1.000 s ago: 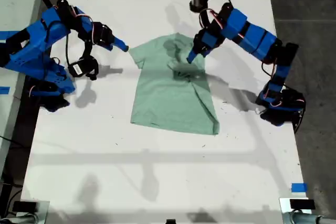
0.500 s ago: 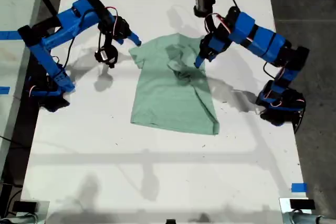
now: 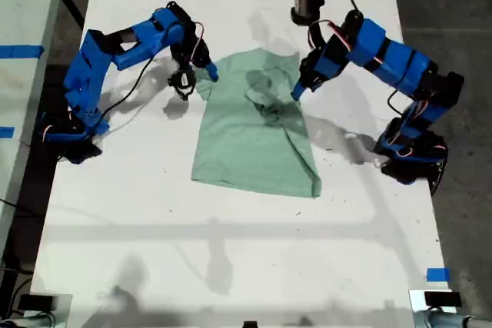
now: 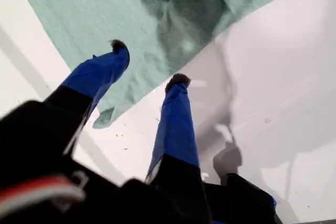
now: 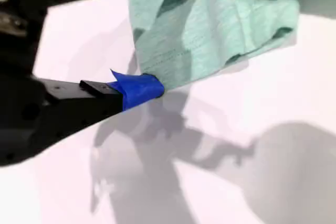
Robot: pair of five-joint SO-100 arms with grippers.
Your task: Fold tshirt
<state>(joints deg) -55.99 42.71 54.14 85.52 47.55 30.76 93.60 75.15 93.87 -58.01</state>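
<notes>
Exterior view: white table [image 3: 231,266], tshirt [image 3: 250,132] flat; both tools released.

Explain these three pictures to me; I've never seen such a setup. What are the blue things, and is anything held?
The blue things are two small robot arms on a white table. One picture looks down from overhead; the other two come from cameras on each gripper. A mint-green tshirt lies flat. My first gripper hangs open over the shirt's edge. My second gripper is open with the sleeve edge between its jaws. Nothing is clamped yet.
</notes>
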